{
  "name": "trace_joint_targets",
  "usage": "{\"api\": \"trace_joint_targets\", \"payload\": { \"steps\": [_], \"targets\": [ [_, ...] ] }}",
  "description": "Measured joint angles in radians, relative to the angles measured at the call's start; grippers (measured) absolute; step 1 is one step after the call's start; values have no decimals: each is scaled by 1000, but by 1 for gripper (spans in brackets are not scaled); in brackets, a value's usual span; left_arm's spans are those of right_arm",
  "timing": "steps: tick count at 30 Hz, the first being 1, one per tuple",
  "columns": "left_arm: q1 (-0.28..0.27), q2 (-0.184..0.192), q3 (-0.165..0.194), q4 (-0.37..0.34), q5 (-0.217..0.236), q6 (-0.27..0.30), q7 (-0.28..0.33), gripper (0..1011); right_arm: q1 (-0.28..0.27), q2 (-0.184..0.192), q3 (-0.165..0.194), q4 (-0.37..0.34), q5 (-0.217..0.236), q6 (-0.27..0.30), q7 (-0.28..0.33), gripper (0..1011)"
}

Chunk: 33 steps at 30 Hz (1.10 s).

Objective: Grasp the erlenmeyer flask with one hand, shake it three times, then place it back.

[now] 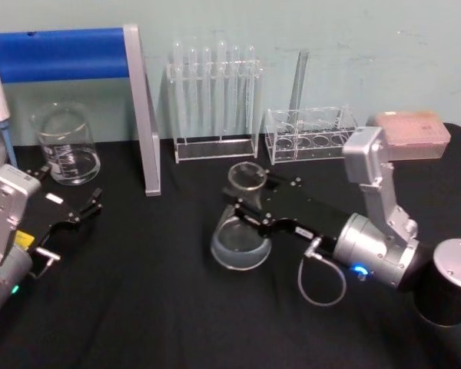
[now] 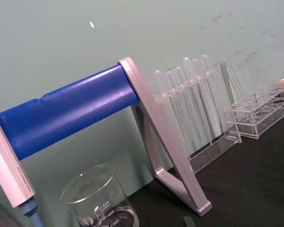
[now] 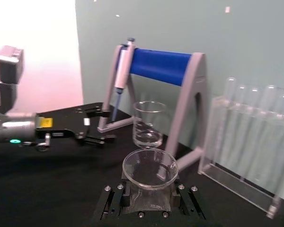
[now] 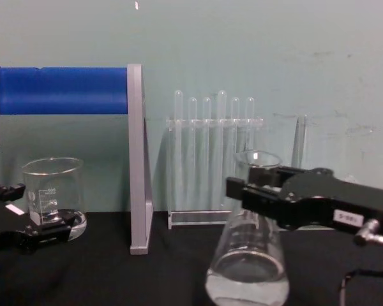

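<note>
Right tool (image 1: pixel 247 201) clamps flask (image 1: pixel 240 244) by the neck
The flask is in the middle of the bench (image 1: pixel 138 307), before the test tube rack (image 1: pixel 213 146); the left tool (image 1: pixel 71 192) lies spread apart beside the beaker (image 1: pixel 65 146).

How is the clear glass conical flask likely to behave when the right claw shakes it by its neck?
The clear glass conical flask is probably rigid yet breakable, being glass. Its smooth tapering neck may slip within the right claw, whose flat jaws flank it. The wide base should resist tipping when set down. The left claw rests aside, open.
</note>
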Motion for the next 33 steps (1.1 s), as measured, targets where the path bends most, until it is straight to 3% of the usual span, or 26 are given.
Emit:
{"api": "trace_joint_targets", "payload": {
  "steps": [11,20,27,33],
  "targets": [
    [0,0,0,0,0,0,0,1001,13,-15,-66,-19,-7,12,42,456],
    [0,0,0,0,0,0,0,1001,20,-8,-97,-26,-4,10,71,456],
    [0,0,0,0,0,0,0,1001,28,-5,-86,-19,0,1,57,456],
    [0,0,0,0,0,0,0,1001,31,6,-53,-3,1,-4,25,457]
  ]
}}
